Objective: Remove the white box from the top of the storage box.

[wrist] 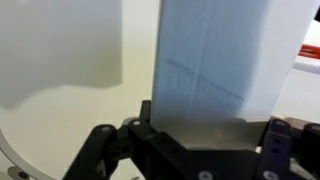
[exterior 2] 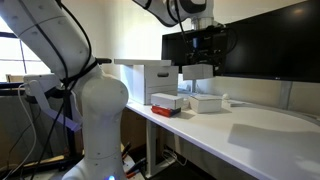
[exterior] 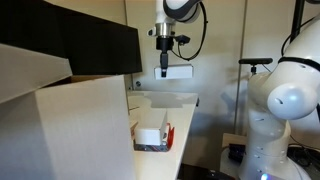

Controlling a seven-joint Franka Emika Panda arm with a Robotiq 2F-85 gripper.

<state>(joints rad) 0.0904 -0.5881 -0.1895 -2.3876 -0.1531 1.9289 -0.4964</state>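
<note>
The tool stands wide and is closed on the white box. In the wrist view the box fills the space between the two dark fingers, its flat pale face rising away from the camera. How the pads press on its sides cannot be made out there, since the lower edge of the box lies in shadow.

In both exterior views the tool points straight down from the arm, and the white box hangs in it above the bench, touching nothing below. In an exterior view it shows as a pale block just beside the dark tool, high over the bench.

The storage box sits on the bench below the held box and a little to one side, with red sides and white showing at its top. Close beside it lies a low white item, whose kind cannot be told. In an exterior view the storage box rests near the bench edge, next to a huge pale carton. A black monitor stands behind.
</note>
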